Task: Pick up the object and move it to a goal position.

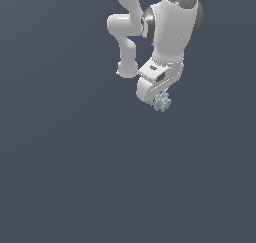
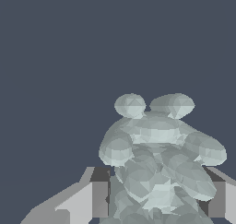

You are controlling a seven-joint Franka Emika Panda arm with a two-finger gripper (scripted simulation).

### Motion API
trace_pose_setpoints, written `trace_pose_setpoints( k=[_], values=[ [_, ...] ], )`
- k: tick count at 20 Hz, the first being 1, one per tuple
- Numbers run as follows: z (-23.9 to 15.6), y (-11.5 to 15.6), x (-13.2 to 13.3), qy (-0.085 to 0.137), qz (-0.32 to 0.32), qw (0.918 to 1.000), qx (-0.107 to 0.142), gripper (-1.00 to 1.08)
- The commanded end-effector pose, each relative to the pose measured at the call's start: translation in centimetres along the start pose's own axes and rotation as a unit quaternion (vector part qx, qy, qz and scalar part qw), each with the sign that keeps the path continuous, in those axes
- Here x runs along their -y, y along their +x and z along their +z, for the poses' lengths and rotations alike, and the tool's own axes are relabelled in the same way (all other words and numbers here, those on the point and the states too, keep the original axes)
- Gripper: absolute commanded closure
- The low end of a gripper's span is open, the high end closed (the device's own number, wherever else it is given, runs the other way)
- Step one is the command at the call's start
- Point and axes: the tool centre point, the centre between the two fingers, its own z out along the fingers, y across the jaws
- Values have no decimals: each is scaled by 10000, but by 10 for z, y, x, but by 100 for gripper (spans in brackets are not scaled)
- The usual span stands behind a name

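Between the pincer's point(image 2: 159, 200) fingers, the knobby object point(image 2: 159, 149).

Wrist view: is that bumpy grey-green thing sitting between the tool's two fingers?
Yes: the bumpy object fills the gap between the tool's fingers, one on either side.

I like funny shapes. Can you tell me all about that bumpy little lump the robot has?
The lump is pale grey-green, made of many rounded knobs stuck together, smooth and a bit shiny. It is much smaller than the white gripper. It sits between the two fingers, which press it from both sides, with part poking out below the gripper.
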Motion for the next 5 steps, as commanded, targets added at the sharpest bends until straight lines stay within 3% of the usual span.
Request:
trace_pose_setpoints(
  k=[1, 5],
  values=[
    [-4, -1, 2, 5, 3, 10000, 2, 108],
    [-5, -1, 2, 5, 3, 10000, 2, 108]
  ],
)
